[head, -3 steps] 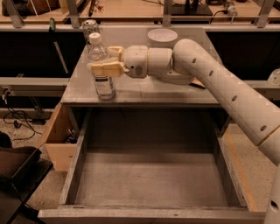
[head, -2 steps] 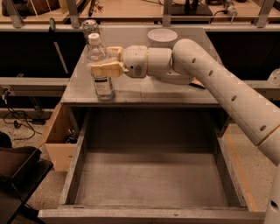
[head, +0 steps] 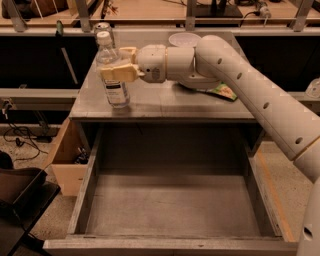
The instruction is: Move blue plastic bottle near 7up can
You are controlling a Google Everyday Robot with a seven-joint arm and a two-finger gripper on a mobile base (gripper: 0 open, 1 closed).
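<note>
The gripper (head: 114,62) clamps its fingers around the upright blue plastic bottle (head: 116,93) near the tabletop's (head: 165,107) left edge, toward the front; the 7up can (head: 102,27) stands just behind, at the back-left corner.

Robot lab: cabled workbenches (head: 150,9) behind; gripper (head: 118,63) clasps blue plastic bottle (head: 117,94) on grey counter (head: 170,106).

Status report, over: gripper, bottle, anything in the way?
Gripper shut on blue plastic bottle, bottle upright. 7up can close behind it. Nothing between them.
</note>
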